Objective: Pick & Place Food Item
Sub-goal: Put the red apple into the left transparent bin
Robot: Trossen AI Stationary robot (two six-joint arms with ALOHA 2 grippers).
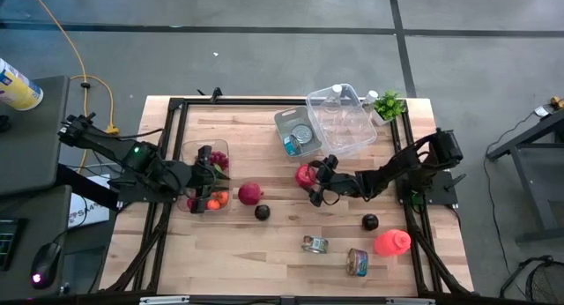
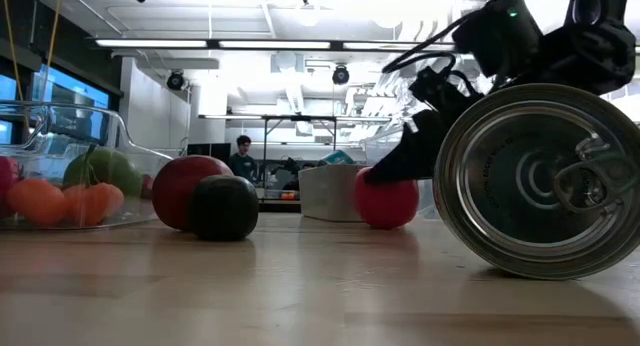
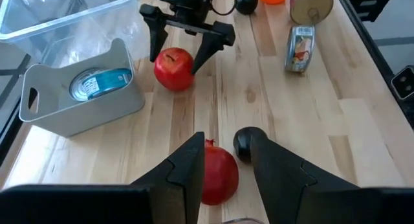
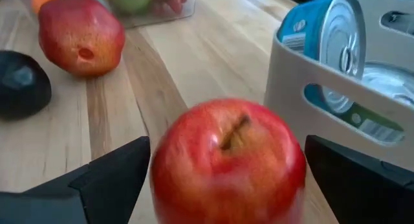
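Red apple (image 4: 228, 160) sitting on the table just beside the grey bin (image 1: 298, 133) | right gripper (image 3: 187, 37) straddling it, fingers spread, likely lining up a grasp | left gripper (image 3: 225, 164) waiting part open over the fruit container (image 1: 205, 175), beyond the pomegranate (image 1: 249, 194).

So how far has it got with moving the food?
Some fruit already sits in the clear bowl, under the left pincer. Right now the right pincer is open around a red apple on the table, not yet lifted. The pomegranate and two dark avocados are untouched.
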